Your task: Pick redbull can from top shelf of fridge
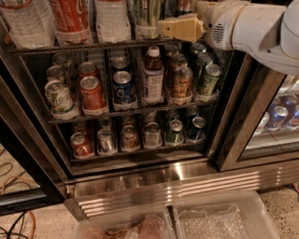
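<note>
My gripper point(180, 28), beige at the end of a white arm point(252, 28), reaches in from the upper right and sits at the front of the top shelf point(93, 46), a dark wire rack in the fridge point(140, 177). A slim blue-and-silver can that may be the redbull can point(183, 5) shows only partly at the frame's top edge, right behind and above the gripper. A taller striped can point(147, 14) stands just left of the gripper. I see nothing held.
The top shelf also holds a water bottle point(23, 21), a cola bottle point(70, 18) and a clear bottle point(112, 18). Lower racks hold several cans and a bottle point(153, 74). Black door frame point(238, 126) at right; plastic bins point(219, 219) on the floor.
</note>
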Controlling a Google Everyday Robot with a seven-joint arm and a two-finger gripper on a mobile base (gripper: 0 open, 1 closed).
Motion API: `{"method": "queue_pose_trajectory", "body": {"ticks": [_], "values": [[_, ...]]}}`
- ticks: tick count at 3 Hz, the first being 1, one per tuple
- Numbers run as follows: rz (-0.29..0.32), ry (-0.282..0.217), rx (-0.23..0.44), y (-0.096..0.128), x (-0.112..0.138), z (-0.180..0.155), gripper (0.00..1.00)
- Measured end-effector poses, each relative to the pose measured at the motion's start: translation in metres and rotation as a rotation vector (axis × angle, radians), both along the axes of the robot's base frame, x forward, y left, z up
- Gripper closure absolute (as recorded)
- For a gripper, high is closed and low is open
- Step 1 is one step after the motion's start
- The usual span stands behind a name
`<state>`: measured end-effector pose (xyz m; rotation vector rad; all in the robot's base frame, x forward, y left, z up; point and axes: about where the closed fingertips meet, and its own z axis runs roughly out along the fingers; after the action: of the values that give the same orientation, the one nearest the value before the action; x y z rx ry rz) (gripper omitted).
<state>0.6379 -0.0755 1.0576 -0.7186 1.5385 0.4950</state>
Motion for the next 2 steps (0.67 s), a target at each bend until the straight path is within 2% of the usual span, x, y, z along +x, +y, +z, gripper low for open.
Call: {"method": "queue_pose_trajectory", "body": {"ticks": [1, 2], "values": [[-0.079, 0.005, -0.003, -0.0067, 0.0042, -0.0021, 0.22], [-0.127, -0.005, 0.007, -0.0076, 0.0073, 0.0020, 0.40]]}}
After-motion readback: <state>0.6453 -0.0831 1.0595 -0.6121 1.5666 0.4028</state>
